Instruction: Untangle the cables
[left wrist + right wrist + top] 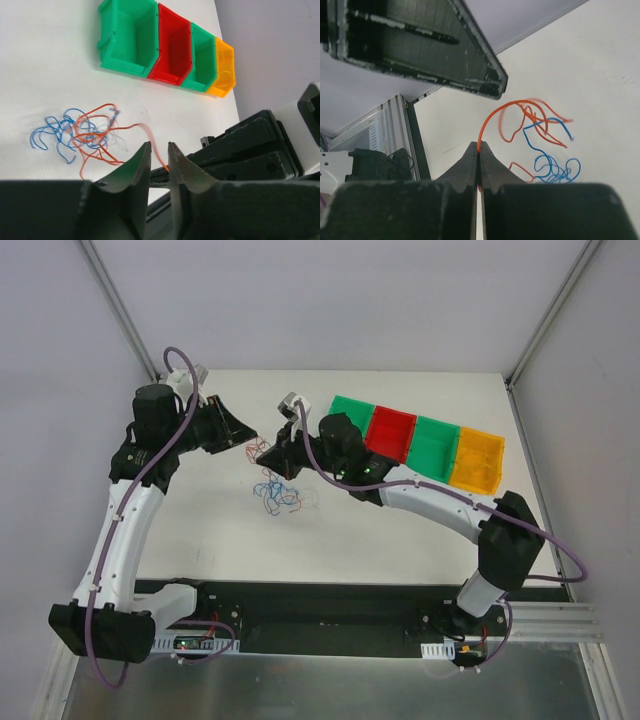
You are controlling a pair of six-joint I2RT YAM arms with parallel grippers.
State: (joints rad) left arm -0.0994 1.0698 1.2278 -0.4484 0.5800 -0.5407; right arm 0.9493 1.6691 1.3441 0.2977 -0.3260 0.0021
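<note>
The cables point(275, 492) lie as a loose tangle of blue, orange-red and pale strands on the white table, just below both grippers. My right gripper point(479, 145) is shut on one orange strand point(495, 112), which arcs up and over to the tangle, beside blue loops point(550, 167). In the left wrist view the tangle point(80, 132) lies to the left, and the same orange strand point(145, 127) runs through the narrow gap of my left gripper point(159, 147). Its jaws stand slightly apart and do not pinch the strand. The two grippers point(245, 435) point(268, 455) nearly touch, tip to tip.
A row of open bins stands at the back right: green point(350, 415), red point(390, 432), green point(432, 445) and orange point(478, 458). They also show in the left wrist view point(165, 45). The left gripper's finger point(420, 45) hangs close over the right gripper.
</note>
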